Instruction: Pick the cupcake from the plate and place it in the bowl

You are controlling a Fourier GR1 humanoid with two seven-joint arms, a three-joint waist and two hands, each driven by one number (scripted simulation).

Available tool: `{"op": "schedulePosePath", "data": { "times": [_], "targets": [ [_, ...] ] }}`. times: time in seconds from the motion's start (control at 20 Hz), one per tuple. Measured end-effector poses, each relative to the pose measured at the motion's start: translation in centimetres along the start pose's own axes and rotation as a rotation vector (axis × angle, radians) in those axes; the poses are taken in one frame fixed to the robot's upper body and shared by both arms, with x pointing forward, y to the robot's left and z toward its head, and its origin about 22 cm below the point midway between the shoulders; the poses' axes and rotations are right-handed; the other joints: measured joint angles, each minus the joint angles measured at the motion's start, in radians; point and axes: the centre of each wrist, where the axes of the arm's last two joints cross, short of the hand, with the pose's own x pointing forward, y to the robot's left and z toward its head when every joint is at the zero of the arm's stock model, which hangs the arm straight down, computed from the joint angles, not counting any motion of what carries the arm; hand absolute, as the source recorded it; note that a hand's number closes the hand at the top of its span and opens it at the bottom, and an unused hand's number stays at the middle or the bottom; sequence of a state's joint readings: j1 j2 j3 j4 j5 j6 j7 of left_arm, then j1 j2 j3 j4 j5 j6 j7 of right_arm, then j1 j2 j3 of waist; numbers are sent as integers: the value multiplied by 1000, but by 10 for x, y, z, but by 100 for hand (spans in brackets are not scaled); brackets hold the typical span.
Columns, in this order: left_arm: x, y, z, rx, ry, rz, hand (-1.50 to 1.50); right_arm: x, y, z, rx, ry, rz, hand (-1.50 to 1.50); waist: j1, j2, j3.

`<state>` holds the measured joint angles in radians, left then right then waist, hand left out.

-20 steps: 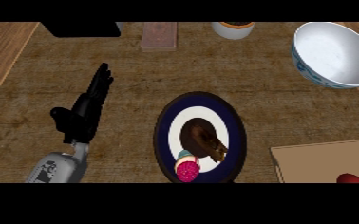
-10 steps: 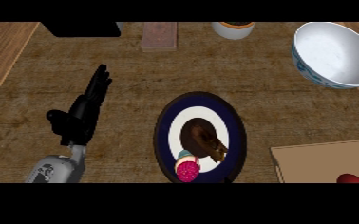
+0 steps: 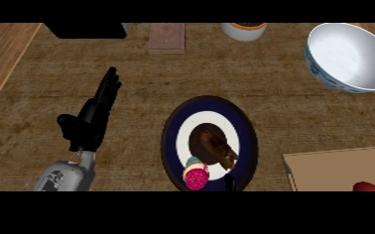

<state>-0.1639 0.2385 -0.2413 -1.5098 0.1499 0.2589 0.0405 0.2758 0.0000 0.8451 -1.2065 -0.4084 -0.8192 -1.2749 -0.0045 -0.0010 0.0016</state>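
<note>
The cupcake (image 3: 196,177), pink-topped with a pale wrapper, lies at the near edge of a dark blue plate (image 3: 173,134) with a white centre. A brown pastry (image 3: 212,144) sits just behind it on the same plate. The white bowl (image 3: 320,69) with a blue pattern stands at the far right, cut off by the view's edge. My left hand (image 3: 92,116) rests open left of the plate, fingers straight and pointing away, touching nothing. A small dark sliver (image 3: 229,182) shows at the plate's near rim; it is the fingertips of my right hand.
A tan board (image 3: 330,168) with a red item (image 3: 362,186) lies at the lower right. At the back stand a wooden block (image 3: 167,37), a white jar (image 3: 245,30) and a black object (image 3: 84,29). A lighter wooden strip (image 3: 15,49) runs along the left.
My left hand has barely shifted, its fingertips drifting slightly to the right. The plate, cupcake and bowl stay where they were.
</note>
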Motion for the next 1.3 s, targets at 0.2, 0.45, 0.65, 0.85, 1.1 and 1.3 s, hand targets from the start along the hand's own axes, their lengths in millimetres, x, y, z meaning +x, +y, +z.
{"op": "schedulePosePath", "data": {
  "times": [0.2,0.45,0.65,0.85,1.1,1.3],
  "targets": [
    [2,0,-2,2,-4,0,0,-6,2,-9,-6,4,-12,-150,1,0,0],
    [1,2,-1,3,-3,-1,0,-15,5,-23,-27,29,17,-150,3,1,0],
    [2,4,-1,3,-1,0,0,-22,5,-31,-52,70,79,-150,4,1,0],
    [3,5,1,-1,-5,1,0,-27,6,-40,-60,89,116,-150,5,0,-4],
    [1,2,-1,-6,-1,0,0,-28,10,-37,-22,90,150,150,2,-2,-16],
    [4,4,-3,-8,-5,1,0,-27,12,-33,28,46,222,150,1,-4,-19]
  ]
}}
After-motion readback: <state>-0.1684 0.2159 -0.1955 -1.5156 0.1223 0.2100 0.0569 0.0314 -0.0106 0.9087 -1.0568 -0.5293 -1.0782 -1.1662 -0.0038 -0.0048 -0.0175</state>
